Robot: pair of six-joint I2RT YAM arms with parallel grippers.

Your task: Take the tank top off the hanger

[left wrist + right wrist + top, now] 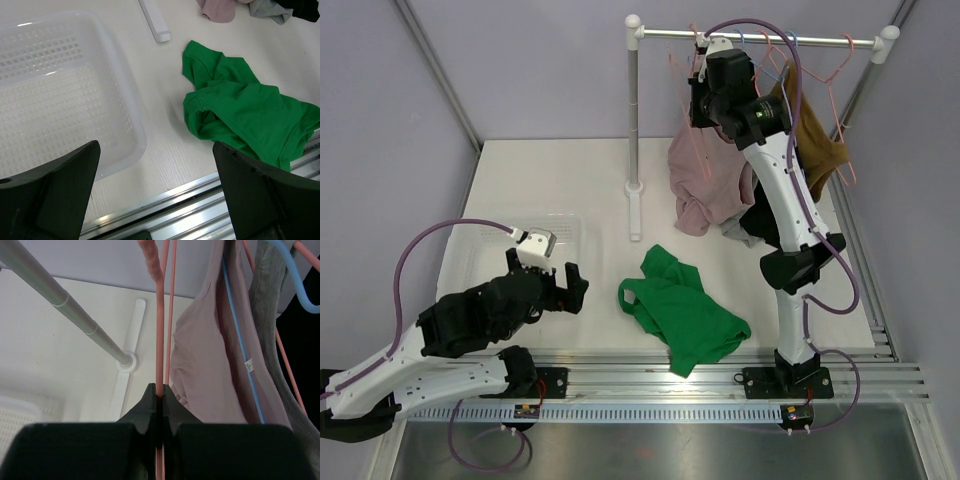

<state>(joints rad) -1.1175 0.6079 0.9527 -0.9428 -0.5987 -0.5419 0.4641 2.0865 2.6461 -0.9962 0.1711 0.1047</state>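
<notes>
The green tank top (685,315) lay crumpled on the white counter (570,180), near the front edge between the two arms and free of any hanger. By that layout the removal itself looked done. The right claw (159,390) was up by the clothes rail (760,38), its fingers pressed together on the thin wire of a pink hanger (160,315). That hanger appeared bare, though its upper part ran out of the wrist view.

The step in hand seemed to be settling the empty hanger on the rail. The next move would call for seating the hook, then parting the fingers without snagging the pale pink garment (705,180) hanging just beside it on a blue hanger.

The left claw (155,165) hovered low with its fingers wide apart and nothing between them, a white perforated basket (60,90) just beside it.

The counter was smooth and pale, and an aluminium track (670,385) ran along its near edge. Plain lavender walls (520,60) closed in the space, and a brown garment (815,140) also hung from the rail.
</notes>
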